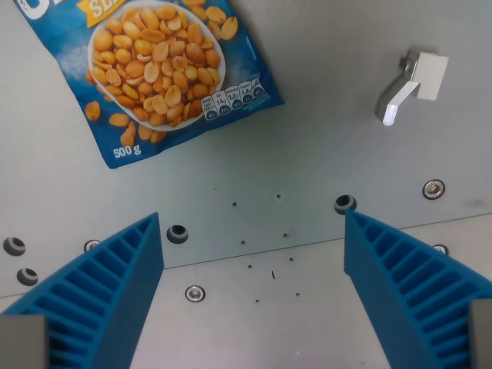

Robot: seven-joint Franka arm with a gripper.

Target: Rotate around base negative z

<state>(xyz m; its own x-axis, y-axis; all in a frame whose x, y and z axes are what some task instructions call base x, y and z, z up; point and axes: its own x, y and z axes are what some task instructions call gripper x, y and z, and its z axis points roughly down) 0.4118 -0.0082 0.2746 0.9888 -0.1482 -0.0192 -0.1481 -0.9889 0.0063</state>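
In the wrist view my gripper [254, 250] is open, its two blue ribbed fingers [108, 284] at the lower left and lower right with nothing between them. It hangs above a grey metal table [307, 146]. A blue bag of peanuts [157, 69], marked 500 g, lies flat at the upper left, tilted, well clear of the fingers.
A small white and grey bracket [411, 84] sits at the upper right. Bolt heads and holes [344, 203] dot the table, and a seam between plates [254, 257] runs across the lower half.
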